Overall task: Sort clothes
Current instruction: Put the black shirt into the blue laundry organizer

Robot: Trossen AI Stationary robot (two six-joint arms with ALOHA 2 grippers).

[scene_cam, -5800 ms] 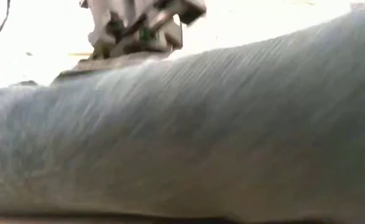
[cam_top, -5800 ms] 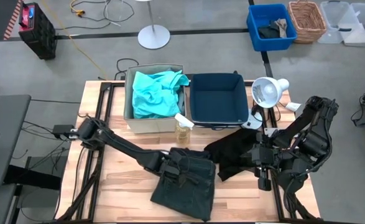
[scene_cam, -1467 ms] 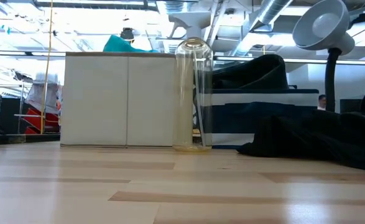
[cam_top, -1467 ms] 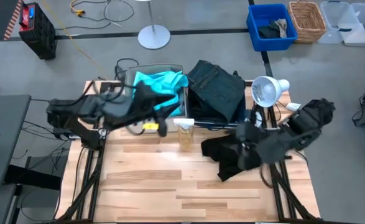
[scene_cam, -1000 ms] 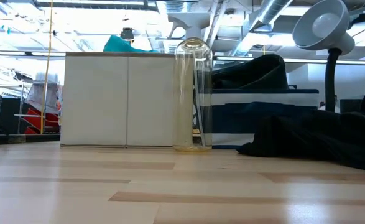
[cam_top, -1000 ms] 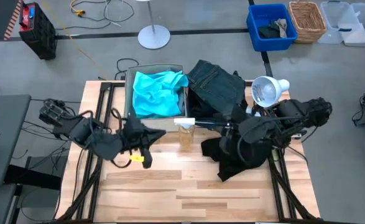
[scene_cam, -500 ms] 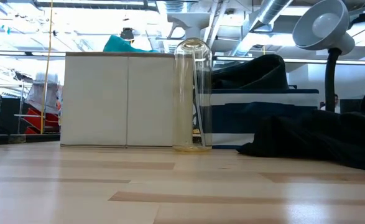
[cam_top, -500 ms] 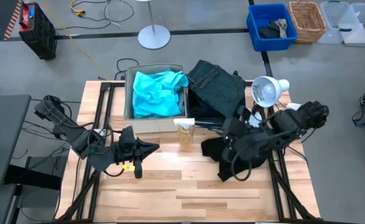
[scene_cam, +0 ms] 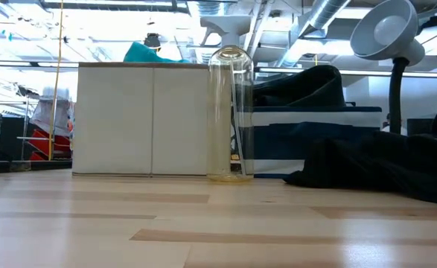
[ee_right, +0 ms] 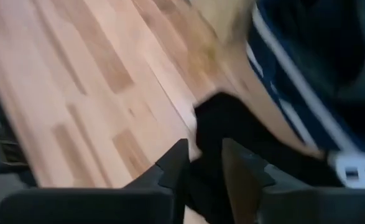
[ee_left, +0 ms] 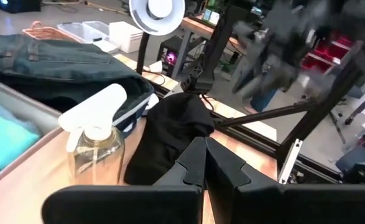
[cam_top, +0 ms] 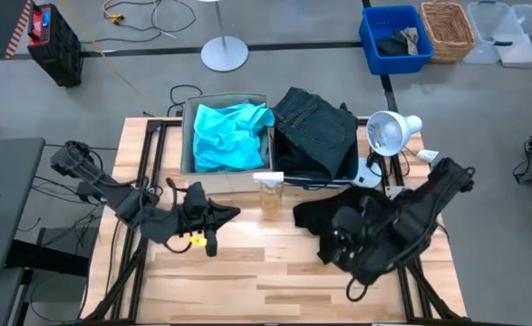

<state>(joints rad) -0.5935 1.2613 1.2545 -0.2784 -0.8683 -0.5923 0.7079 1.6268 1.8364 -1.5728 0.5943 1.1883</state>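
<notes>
The black garment (cam_top: 324, 217) lies on the table's right side, under the right gripper (cam_top: 345, 237), jaws a little apart. The left gripper (cam_top: 213, 217), jaws closed, is farther.

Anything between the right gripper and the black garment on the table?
Nothing visible. The right gripper hangs right at the near edge of the black garment, fingers slightly apart. The spray bottle stands off to the side, clear of that path.

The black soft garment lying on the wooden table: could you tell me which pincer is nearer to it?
The right pincer hangs over the black soft garment's front edge. The left pincer is off to its left, beyond the clear spray bottle.
</notes>
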